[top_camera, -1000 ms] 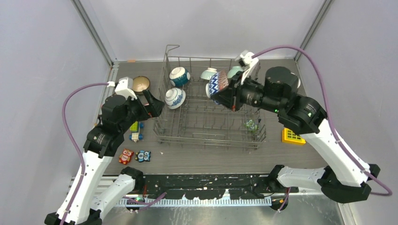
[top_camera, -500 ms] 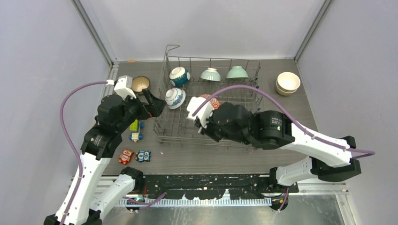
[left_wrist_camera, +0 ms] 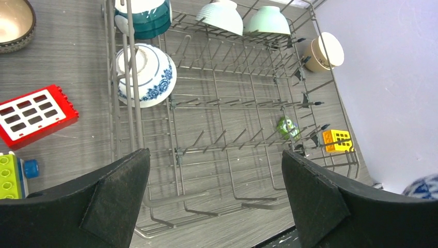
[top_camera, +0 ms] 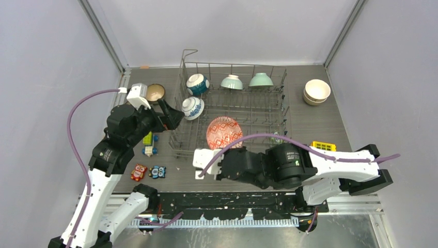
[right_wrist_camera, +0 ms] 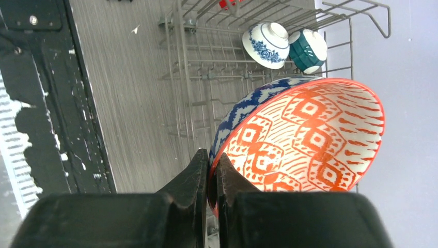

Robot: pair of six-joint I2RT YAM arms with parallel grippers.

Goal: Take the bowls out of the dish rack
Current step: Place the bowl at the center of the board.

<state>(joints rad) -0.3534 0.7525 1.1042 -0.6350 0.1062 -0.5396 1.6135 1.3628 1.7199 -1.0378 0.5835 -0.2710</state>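
Right wrist view: right end effector [right_wrist_camera: 213, 159] is clamped on the rim of a red-and-blue bowl [right_wrist_camera: 310, 129], held up over the near part of the rack [top_camera: 233, 66]. Left end effector [left_wrist_camera: 214, 155] hangs spread wide at the rack's left side, gripping nothing. In the rack: teal bowl [top_camera: 198, 84], floral bowl [top_camera: 192, 108], 2 mint bowls [top_camera: 232, 81]. Brown bowl [top_camera: 155, 92] and cream stack [top_camera: 316, 91] sit on the table [top_camera: 320, 124].

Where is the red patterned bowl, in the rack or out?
Out. The right pincer pinches the rim of the red patterned bowl, holding it in the air, tipped on edge, above the dish rack.
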